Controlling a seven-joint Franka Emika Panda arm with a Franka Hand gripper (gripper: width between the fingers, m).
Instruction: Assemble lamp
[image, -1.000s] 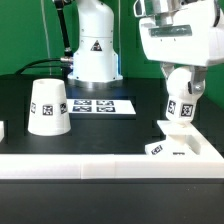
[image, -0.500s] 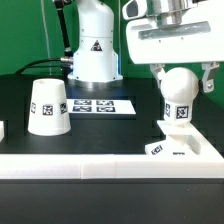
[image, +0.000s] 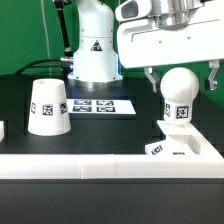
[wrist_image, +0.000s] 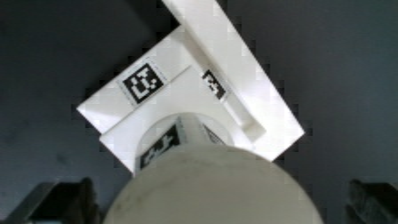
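The white round-headed bulb (image: 179, 100) stands upright on the flat square base (image: 182, 148) at the exterior view's right. My gripper (image: 181, 84) is open just above it, with one finger on each side of the bulb's head and not touching it. In the wrist view the bulb (wrist_image: 201, 175) fills the foreground between the dark fingers (wrist_image: 59, 203), with the tagged base (wrist_image: 178, 85) below it. The cone shade (image: 48, 107) stands alone at the exterior view's left, wide end down.
The marker board (image: 100, 105) lies flat on the black table between the shade and the bulb. The white robot pedestal (image: 93, 50) stands behind it. A white wall (image: 90, 166) runs along the table's front edge.
The gripper has let go of the bulb: its jaws have spread wide. The bulb stays upright on the base.
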